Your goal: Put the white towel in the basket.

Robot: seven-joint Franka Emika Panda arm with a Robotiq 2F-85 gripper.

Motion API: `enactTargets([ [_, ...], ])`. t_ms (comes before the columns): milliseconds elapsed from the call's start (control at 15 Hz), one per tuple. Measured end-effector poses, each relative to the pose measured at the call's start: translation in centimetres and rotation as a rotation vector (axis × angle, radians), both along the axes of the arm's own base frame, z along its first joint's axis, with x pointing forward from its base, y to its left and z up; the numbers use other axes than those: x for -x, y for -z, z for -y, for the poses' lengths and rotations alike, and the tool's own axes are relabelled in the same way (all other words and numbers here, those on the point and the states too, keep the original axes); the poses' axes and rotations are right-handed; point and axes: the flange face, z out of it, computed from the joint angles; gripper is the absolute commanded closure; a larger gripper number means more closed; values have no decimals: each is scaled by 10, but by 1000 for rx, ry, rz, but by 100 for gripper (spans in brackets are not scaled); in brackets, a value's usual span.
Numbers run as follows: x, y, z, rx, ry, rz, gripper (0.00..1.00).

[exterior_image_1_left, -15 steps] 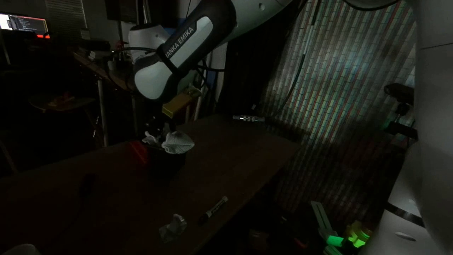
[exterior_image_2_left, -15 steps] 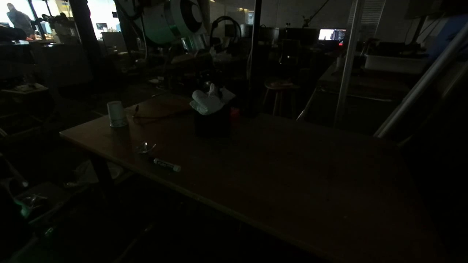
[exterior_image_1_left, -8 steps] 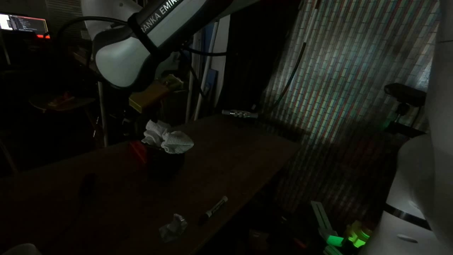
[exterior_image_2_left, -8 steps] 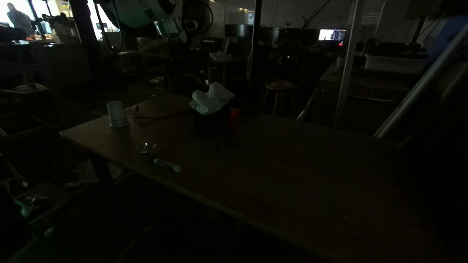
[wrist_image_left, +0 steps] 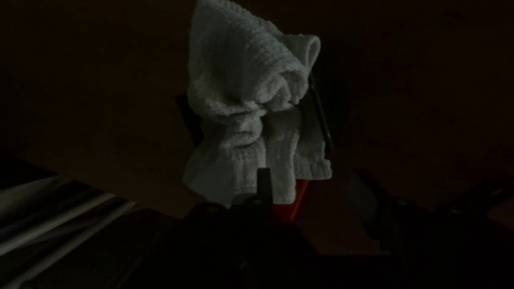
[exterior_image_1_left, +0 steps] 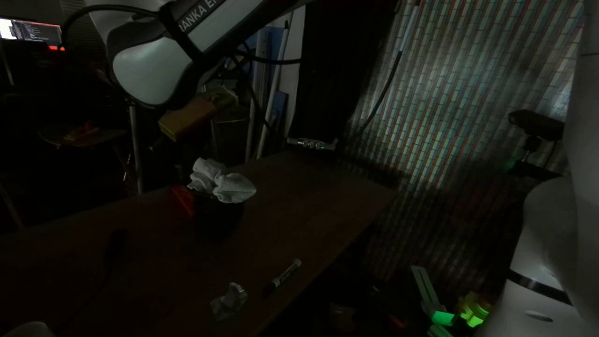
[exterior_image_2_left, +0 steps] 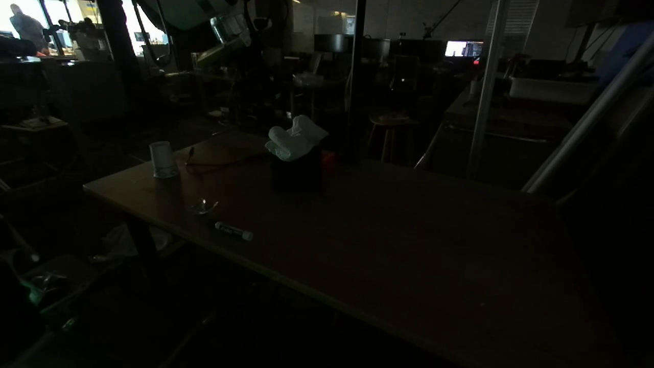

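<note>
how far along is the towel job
Looks done: in both exterior views the towel sits at the mouth of the basket, spilling past its edge; how much is inside is hidden. In hand: nothing, since the wrist view shows the jaws open. Left: perhaps tucking in the overhanging folds, if it must sit fully inside.

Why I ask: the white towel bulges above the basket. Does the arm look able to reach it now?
Probably yes: the jaws stand open, and the wrist view shows nothing between them and the white towel bulging above the basket, though distance is unclear.
</note>
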Motion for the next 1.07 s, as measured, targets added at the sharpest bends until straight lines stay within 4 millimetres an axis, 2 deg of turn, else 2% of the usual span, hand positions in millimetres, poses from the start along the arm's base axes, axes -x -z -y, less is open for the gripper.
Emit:
enactTargets([
  [200, -7, -8, 23, 39, 64, -3, 98],
  [267, -9, -9, 32, 45, 82, -7, 100],
  [467, -17, -10, 53, 49, 119, -8, 100],
  [733, -27, -1, 65, 49, 134, -13, 100],
  [1067, -39, 33, 66, 14, 123, -58, 100],
])
